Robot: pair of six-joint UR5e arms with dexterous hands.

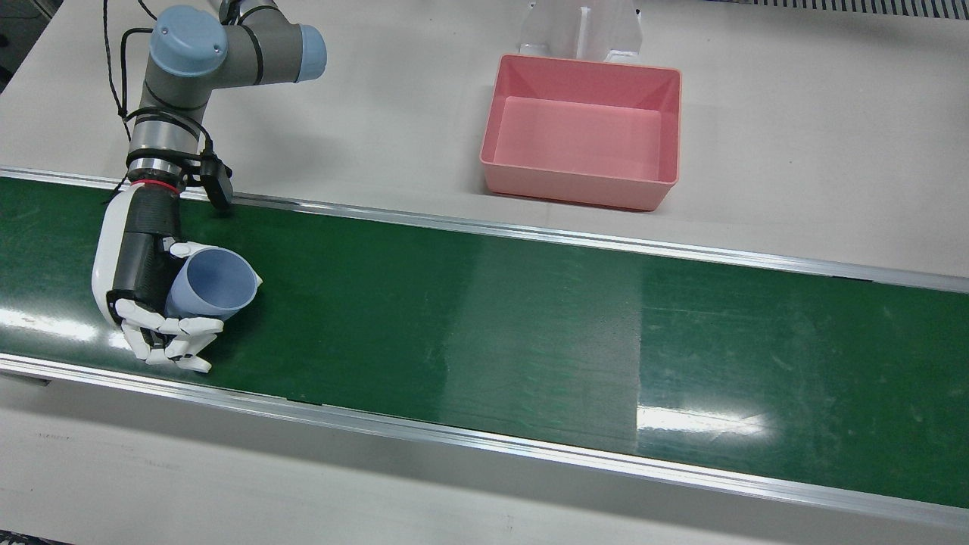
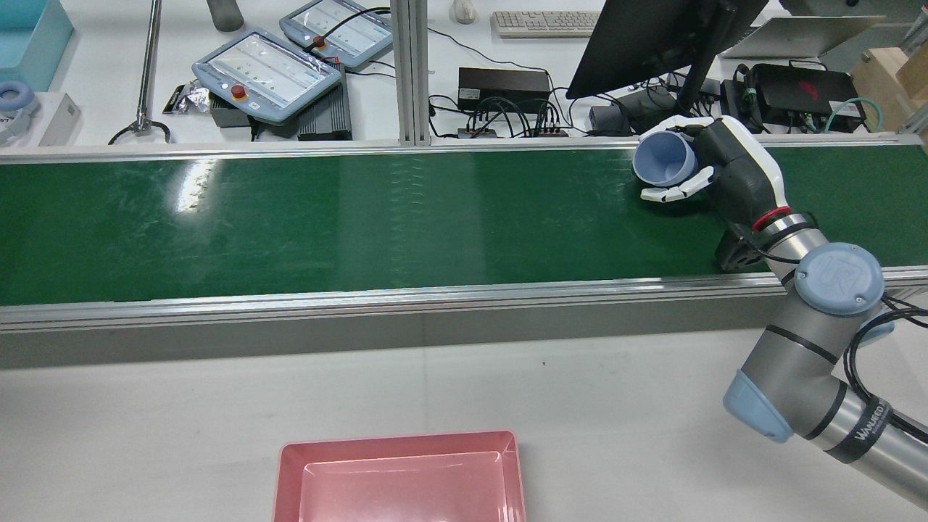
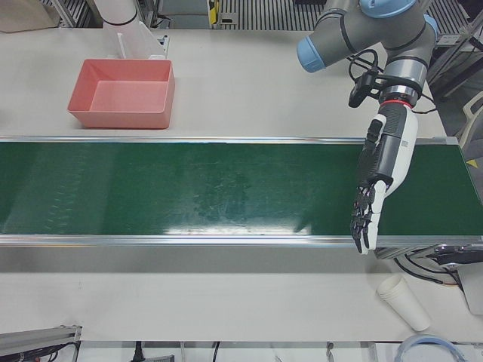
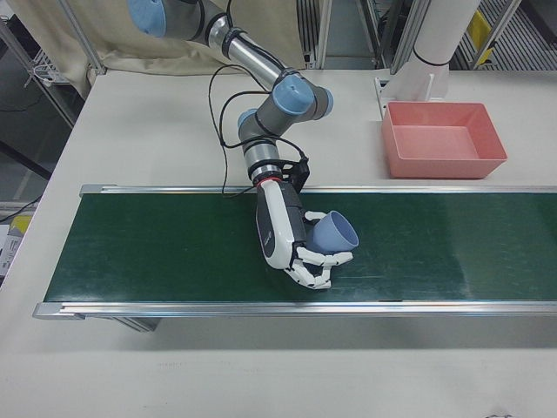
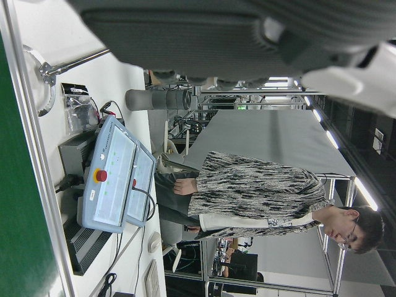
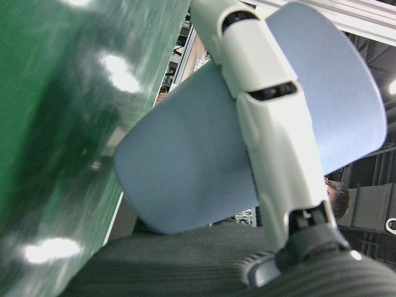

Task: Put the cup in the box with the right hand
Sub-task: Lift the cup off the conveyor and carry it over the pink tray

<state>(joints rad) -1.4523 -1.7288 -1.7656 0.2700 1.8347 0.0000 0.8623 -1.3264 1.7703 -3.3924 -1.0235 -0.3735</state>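
My right hand [image 1: 144, 280] is shut on a light blue cup [image 1: 216, 281], held tilted low over the green conveyor belt [image 1: 484, 318] near its operator-side edge. The same hand [image 2: 725, 174] and cup [image 2: 663, 159] show in the rear view, and again in the right-front view, hand [image 4: 291, 239] and cup [image 4: 333, 233]. In the right hand view a white finger [image 6: 272, 124] lies across the cup [image 6: 185, 173]. The empty pink box [image 1: 583, 189] stands on the white table on the robot's side of the belt, well to the side of the hand. My left hand [image 3: 377, 181] hangs open and empty over the belt's other end.
A white stand [image 1: 583, 30] is right behind the box. Stacked paper cups [image 3: 404, 302] lie on the table near the left hand. Teach pendants [image 2: 268, 69], a monitor [image 2: 652, 43] and cables sit beyond the belt. A person [image 5: 260, 198] sits there.
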